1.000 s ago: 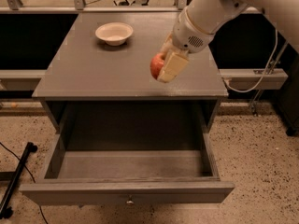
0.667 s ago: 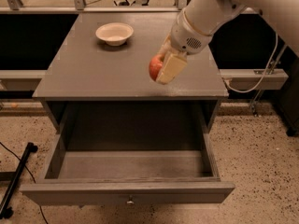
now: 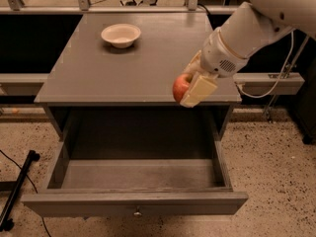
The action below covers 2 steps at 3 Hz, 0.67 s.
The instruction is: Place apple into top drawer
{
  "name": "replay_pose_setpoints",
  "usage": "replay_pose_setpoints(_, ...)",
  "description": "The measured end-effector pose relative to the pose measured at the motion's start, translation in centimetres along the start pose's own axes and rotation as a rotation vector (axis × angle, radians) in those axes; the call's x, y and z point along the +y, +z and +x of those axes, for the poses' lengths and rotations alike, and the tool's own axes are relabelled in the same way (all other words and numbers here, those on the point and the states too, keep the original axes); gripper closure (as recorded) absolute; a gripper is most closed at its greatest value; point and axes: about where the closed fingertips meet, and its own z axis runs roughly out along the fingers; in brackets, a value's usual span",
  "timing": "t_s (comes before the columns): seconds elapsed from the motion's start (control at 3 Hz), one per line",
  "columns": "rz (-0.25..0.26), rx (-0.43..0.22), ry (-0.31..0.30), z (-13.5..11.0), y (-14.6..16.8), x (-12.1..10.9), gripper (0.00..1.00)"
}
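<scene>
My gripper (image 3: pixel 190 85) is shut on the red-orange apple (image 3: pixel 180 87) and holds it in the air over the front right edge of the grey cabinet top (image 3: pixel 123 68). The apple shows on the left side of the cream fingers (image 3: pixel 199 90). The top drawer (image 3: pixel 136 201) is pulled wide open below and in front of the gripper. Its inside is bare and its small round knob (image 3: pixel 138 212) shows on the front panel.
A shallow white bowl (image 3: pixel 121 34) stands at the back left of the cabinet top. A black stand leg (image 3: pixel 17 191) and cable lie on the speckled floor at left. A white cable (image 3: pixel 276 80) hangs at the right by a grey rail.
The gripper with the apple has moved toward the front edge of the cabinet top and a little right, nearer the open drawer. The drawer and bowl have not moved.
</scene>
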Motion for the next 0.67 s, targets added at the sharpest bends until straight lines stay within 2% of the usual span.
replay_pose_setpoints(0.33, -0.019, -0.014, 0.019, 0.5, 0.5, -0.1, 1.0)
replay_pose_setpoints(0.67, -0.055, -0.083, 0.051, 4.0, 3.9, 2.5, 1.0)
